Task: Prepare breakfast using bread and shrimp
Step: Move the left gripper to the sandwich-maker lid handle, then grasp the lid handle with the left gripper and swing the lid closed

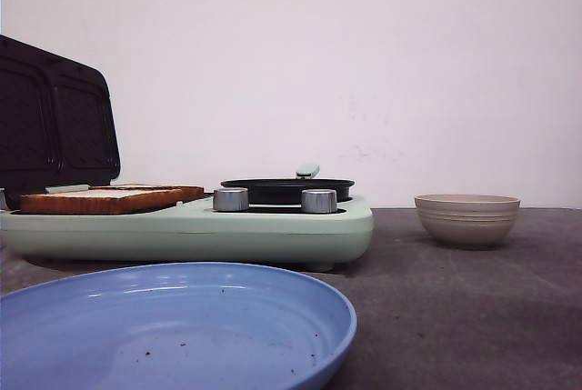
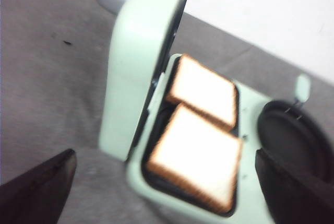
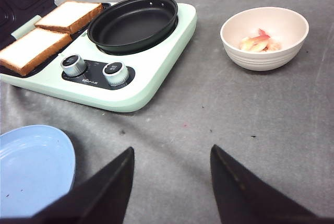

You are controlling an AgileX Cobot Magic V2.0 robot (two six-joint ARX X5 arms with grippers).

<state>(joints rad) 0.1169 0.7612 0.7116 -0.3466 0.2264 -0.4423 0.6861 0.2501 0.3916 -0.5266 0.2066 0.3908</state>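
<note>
Two slices of bread [image 2: 195,156] [image 2: 203,89] lie side by side in the open sandwich tray of a mint-green cooker [image 1: 273,226]; in the front view the bread [image 1: 105,198] shows edge-on, and the right wrist view has both slices [image 3: 31,49] [image 3: 70,16]. The shrimp [image 3: 255,42] are small orange-pink pieces inside a beige ribbed bowl [image 3: 263,59] to the cooker's right. My left gripper [image 2: 166,155] hangs open above the nearer slice, nothing between its fingers. My right gripper [image 3: 172,150] is open over bare grey table, in front of the cooker and bowl.
The cooker's dark lid [image 1: 55,117] stands raised at its left. A black round pan [image 3: 133,23] sits on its right half, with two silver knobs [image 3: 115,72] in front. A blue plate [image 1: 173,331] lies near the table's front left. The bowl [image 1: 466,217] stands apart at the right.
</note>
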